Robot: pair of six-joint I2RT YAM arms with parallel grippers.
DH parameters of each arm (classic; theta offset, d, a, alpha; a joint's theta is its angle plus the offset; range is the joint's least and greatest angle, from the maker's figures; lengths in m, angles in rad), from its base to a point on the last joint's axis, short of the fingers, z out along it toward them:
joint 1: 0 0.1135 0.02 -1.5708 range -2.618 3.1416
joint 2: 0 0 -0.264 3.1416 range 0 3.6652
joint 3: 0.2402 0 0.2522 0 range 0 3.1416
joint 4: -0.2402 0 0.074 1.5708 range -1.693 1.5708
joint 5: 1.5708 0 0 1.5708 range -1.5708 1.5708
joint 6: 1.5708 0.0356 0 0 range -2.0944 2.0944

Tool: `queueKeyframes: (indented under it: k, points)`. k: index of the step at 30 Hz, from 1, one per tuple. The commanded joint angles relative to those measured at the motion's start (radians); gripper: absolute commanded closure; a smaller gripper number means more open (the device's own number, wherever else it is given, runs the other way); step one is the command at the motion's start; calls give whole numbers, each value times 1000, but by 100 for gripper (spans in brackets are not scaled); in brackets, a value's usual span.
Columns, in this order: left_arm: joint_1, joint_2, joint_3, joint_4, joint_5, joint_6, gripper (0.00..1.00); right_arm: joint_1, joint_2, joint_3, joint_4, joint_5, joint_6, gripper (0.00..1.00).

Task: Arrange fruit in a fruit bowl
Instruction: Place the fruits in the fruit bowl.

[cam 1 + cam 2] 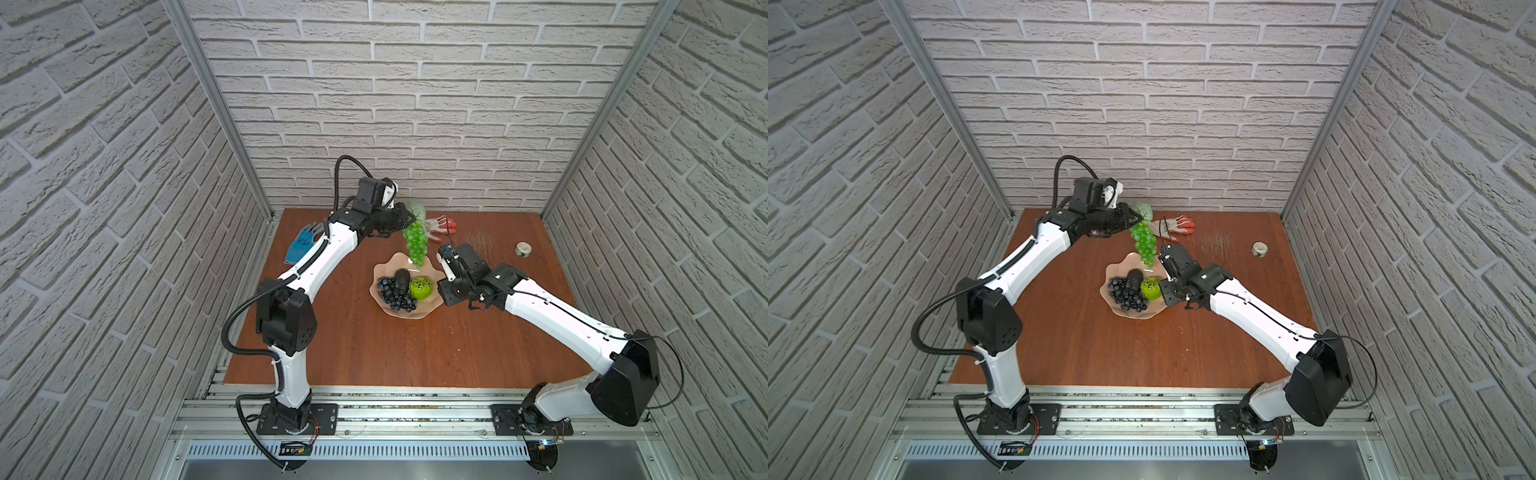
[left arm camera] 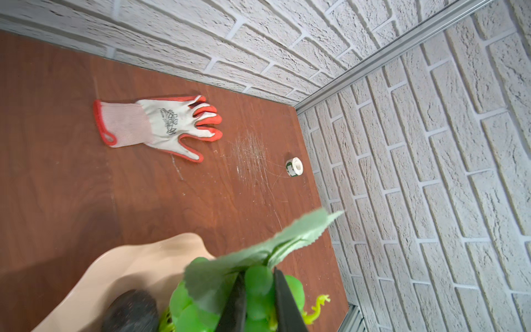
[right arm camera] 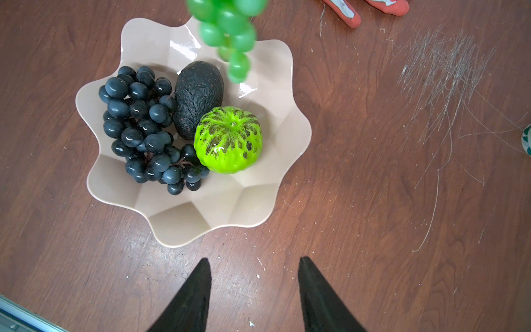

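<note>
Now, placement step, last fruit, I judge.

- Left gripper (image 2: 258,271): jaws clenched on the stem end of the green grapes (image 1: 415,245), just under the leaf (image 2: 275,244). Held there, the bunch hangs straight down, so the narrow tip leads.
- Tip hangs above the bowl (image 1: 419,313), over its back part, not touching anything as far as I can tell.
- Bowl sits near the table (image 1: 374,353) middle, a little toward the back edge.
- Already in the bowl: dark grapes (image 3: 143,129) along one side, avocado (image 3: 198,97) touching them, round fruit (image 3: 228,139) against both. They crowd together, which leaves bare floor at the back; the bunch is aimed at that gap, probably.
- Right gripper (image 3: 254,260): jaws parted, holding nothing, over bare table just beside the bowl's rim. Likely parked clear, or ready to steady the bowl.
- Glove (image 1: 440,226) near the back edge and tape (image 1: 523,248) toward the right edge lie well apart from the work.

Risk: the soft bunch may drape over the wavy rim.
</note>
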Motion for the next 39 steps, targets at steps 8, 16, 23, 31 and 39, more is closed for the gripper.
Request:
queueKeyframes:
  k: [8, 16, 23, 31, 39]
  points:
    - [-30, 40, -9, 189, 49, -71, 85, -21, -69, -49, 21, 20, 16, 48]
    - [-39, 70, -47, 230, 140, -108, 85, -29, -80, -49, 20, 25, 13, 48]
    - [-50, 97, -35, 268, 148, -120, 85, -29, -96, -60, 19, 22, 17, 48]
    - [-55, 90, -108, 325, 165, -154, 84, -30, -99, -75, 28, 21, 17, 48]
    - [-31, 85, -186, 369, 156, -179, 85, -30, -65, -59, 35, 4, 13, 48]
